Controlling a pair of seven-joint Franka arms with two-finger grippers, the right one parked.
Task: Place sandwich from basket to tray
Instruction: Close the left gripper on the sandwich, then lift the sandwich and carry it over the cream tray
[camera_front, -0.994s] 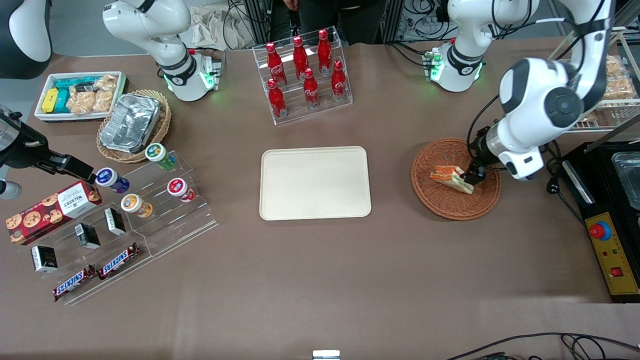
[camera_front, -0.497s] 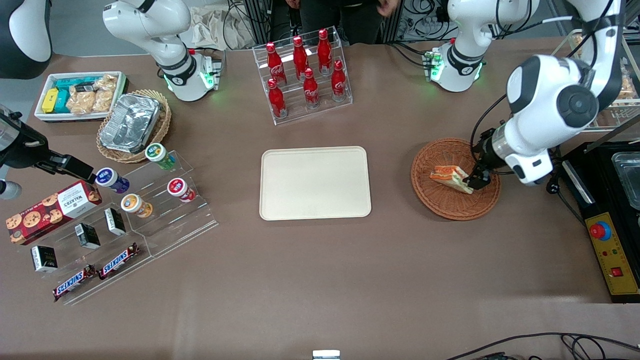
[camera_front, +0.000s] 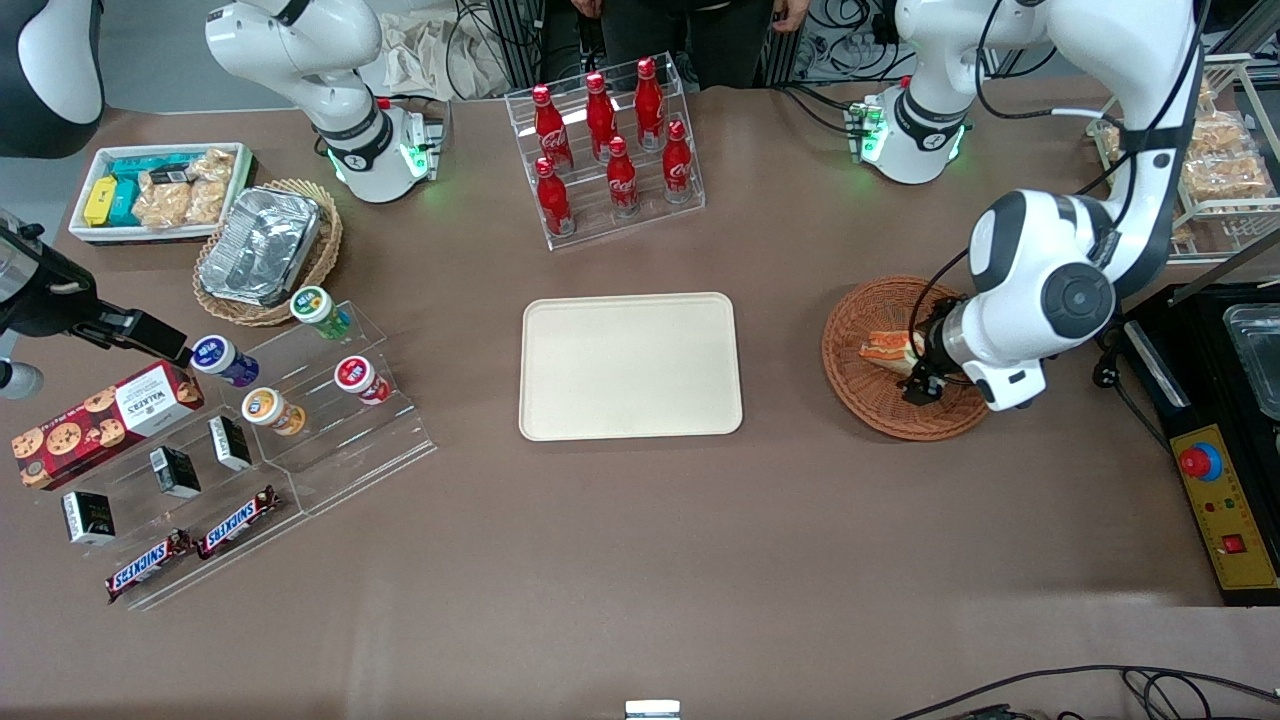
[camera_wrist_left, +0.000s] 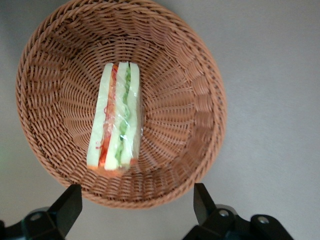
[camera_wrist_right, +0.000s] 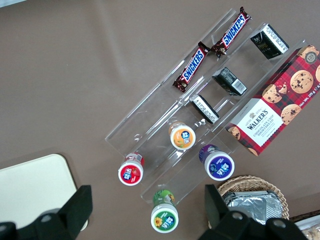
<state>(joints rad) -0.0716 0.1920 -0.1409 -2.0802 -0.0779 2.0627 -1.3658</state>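
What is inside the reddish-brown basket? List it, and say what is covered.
Only the sandwich lies in the basket, with the open claw above it. The weave under the sandwich is covered.

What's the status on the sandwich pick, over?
Gripper open, above the basket, nothing held. Sandwich in the basket, on edge, untouched. Tray bare, toward the parked arm's end; nothing in the way.

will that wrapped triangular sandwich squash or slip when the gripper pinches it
Probably soft: the triangular white-bread sandwich shows layered filling, so a firm pinch may squash it. Its clear wrap looks glossy, perhaps slippery. Standing on a narrow edge in the reddish-brown wicker basket, it could tip. The open gripper hovers above.
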